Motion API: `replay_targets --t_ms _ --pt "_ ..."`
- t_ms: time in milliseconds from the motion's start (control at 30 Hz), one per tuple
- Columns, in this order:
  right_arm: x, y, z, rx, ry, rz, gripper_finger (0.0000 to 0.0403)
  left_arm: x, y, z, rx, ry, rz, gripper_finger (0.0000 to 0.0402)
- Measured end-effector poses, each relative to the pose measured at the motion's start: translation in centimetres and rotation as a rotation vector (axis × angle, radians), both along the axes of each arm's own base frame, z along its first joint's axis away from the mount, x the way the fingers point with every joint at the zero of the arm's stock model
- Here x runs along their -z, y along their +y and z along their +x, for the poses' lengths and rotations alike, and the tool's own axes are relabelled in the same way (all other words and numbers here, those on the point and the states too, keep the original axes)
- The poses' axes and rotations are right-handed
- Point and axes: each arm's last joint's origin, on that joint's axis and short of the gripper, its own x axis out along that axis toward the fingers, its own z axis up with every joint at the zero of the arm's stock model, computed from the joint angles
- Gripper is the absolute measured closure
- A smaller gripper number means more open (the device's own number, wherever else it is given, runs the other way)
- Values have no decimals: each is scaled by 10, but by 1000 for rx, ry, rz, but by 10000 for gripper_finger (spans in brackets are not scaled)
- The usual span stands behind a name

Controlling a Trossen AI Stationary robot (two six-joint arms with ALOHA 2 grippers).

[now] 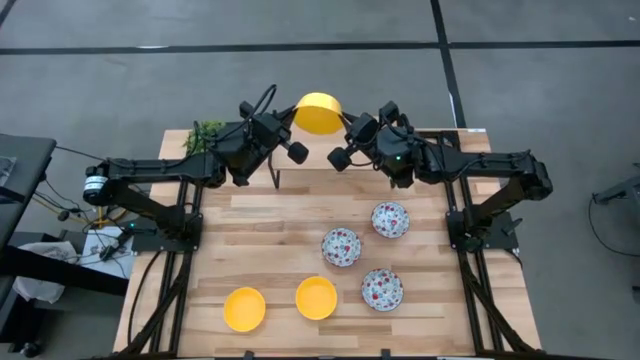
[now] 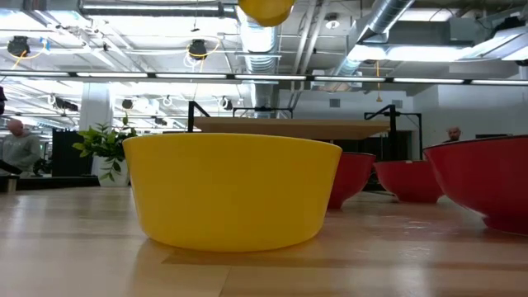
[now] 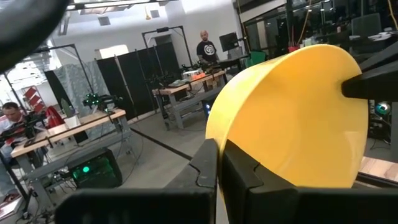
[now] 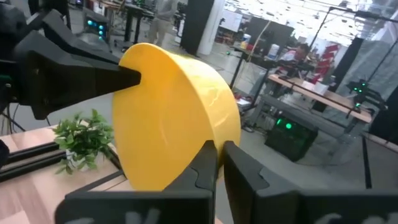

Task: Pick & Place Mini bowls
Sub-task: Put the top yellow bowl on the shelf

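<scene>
The wooden desk (image 1: pixel 270 230) carried two yellow bowls (image 1: pixel 245 308) near its front edge and three speckled bowls (image 1: pixel 341 246) toward the right, with a potted plant (image 1: pixel 206 133) at the back left corner. Above the back edge, a third yellow bowl (image 1: pixel 318 113) hung in the air on its side. The left tool (image 1: pixel 296 152) and the right tool (image 1: pixel 339 157) were both clamped shut on its rim, from opposite sides.

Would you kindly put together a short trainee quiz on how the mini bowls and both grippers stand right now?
1. How many yellow bowls rest on the table?
2. True or false: the floral bowls are stacked.
3. What grips the raised yellow bowl? A) left gripper only B) right gripper only C) both

Key: 1) two; 2) false, they sit apart; 3) C, both shut on its rim.
</scene>
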Motion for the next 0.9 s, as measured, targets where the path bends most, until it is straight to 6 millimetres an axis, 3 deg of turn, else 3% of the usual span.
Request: replay_targets --t_ms 233,600,767,900 --pt "1 -1 -1 18 11 -1 402 0 -1 1 36 -2 4 373" --pt "8 -7 -3 55 44 38 402 -8 -13 -7 74 -4 31 276" --pt "18 -22 -8 101 63 117 402 -29 -14 -32 36 -42 76 232" --pt "18 -45 -18 74 65 277 402 -47 -15 -59 3 -125 61 209"
